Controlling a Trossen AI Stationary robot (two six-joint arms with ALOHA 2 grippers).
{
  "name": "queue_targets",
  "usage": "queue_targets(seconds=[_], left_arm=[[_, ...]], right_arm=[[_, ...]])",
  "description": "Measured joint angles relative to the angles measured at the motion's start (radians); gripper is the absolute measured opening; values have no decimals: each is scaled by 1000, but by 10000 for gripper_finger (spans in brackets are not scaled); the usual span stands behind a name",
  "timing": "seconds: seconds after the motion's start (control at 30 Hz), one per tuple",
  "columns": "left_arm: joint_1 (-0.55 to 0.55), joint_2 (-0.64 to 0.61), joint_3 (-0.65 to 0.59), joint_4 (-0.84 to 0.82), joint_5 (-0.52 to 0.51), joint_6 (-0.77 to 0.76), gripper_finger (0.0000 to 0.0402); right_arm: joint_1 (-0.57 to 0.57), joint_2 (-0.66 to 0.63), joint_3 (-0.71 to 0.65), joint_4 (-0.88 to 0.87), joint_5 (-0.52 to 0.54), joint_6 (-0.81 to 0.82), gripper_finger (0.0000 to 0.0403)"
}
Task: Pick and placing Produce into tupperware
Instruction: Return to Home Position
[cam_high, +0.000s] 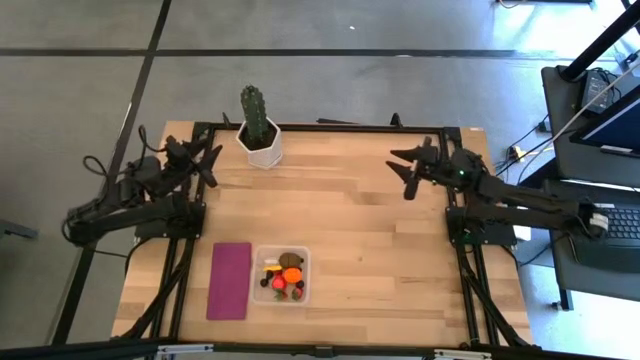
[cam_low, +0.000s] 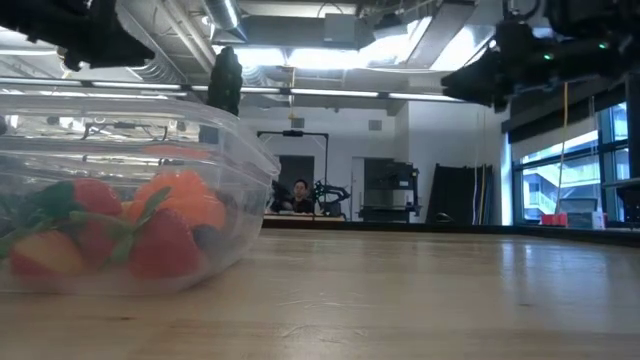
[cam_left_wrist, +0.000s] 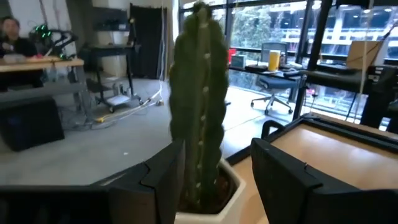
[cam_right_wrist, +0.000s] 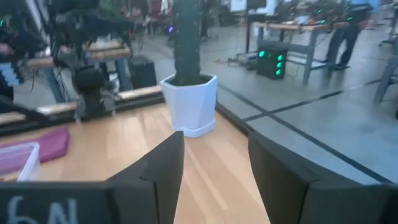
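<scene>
The clear tupperware (cam_high: 281, 276) sits near the table's near edge, also seen close up in the low view (cam_low: 130, 190) and at the edge of the right wrist view (cam_right_wrist: 18, 158). Inside it lies the produce: an orange ball (cam_high: 291, 274), red strawberries (cam_low: 150, 245), a brown kiwi (cam_high: 292, 259), a yellow piece (cam_high: 268, 270) and dark berries. My left gripper (cam_high: 208, 163) hovers open at the table's far left corner, its fingers framing the cactus in its wrist view (cam_left_wrist: 214, 186). My right gripper (cam_high: 408, 170) hovers open above the far right part (cam_right_wrist: 214, 180).
A green cactus (cam_high: 256, 115) in a white pot (cam_high: 262, 148) stands at the far edge. A flat magenta rectangle (cam_high: 230, 281) lies left of the tub. Bare wood (cam_high: 360, 240) spans the table's middle and right. A person (cam_low: 299, 194) sits far behind.
</scene>
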Motion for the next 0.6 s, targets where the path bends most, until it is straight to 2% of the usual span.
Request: queue_targets(seconds=[0.13,0.23,0.6], left_arm=[[0,-65,-1,-130,-20,-75,176],[0,-62,-2,-150,-23,-88,176],[-1,-62,-140,13,-43,-88,176]], right_arm=[[-18,-102,-60,1,1,28,182],[-31,-159,-95,-3,-1,45,182],[-52,-310,-201,-6,0,74,181]])
